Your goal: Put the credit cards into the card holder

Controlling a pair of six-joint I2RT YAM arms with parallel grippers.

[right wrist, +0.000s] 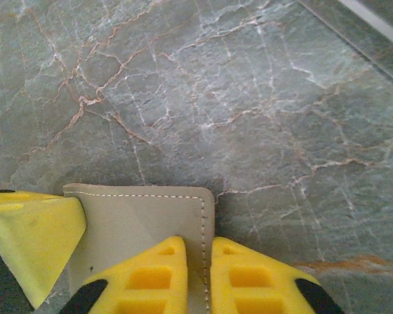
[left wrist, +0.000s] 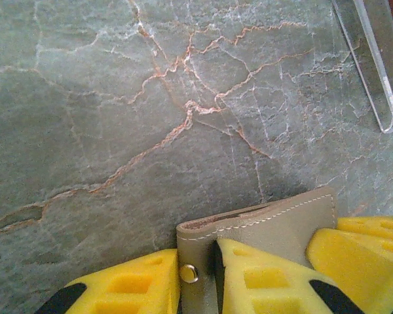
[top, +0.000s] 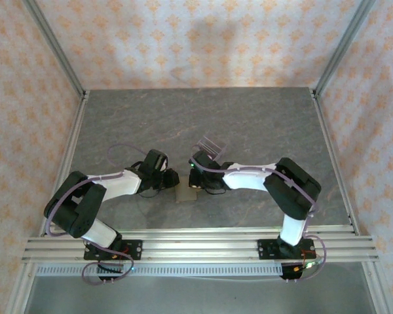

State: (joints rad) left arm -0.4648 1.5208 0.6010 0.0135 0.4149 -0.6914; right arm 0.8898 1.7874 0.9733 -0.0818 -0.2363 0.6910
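Table (left wrist: 118,98) top: stone-look, grey-green with rust and white veining, smooth, low sheen. Card holder (right wrist: 144,216): tan leather-look, matt, white stitched edge. Its snap (left wrist: 188,273) is shiny metal. Left gripper (left wrist: 198,252) and right gripper (right wrist: 198,242) fingers (right wrist: 157,278): yellow moulded plastic, matt, pocketed faces. Stand (left wrist: 380,65): clear glossy plastic. Rails (top: 203,245): dull silver metal extrusion. Walls (top: 203,39): matt patterned covering, paper or cloth, can't tell.

Peach wallpapered walls (top: 203,39), motif possibly floral, enclose a grey marble-veined tabletop (top: 249,124). Silver aluminium posts (top: 52,42) stand at its far corners.
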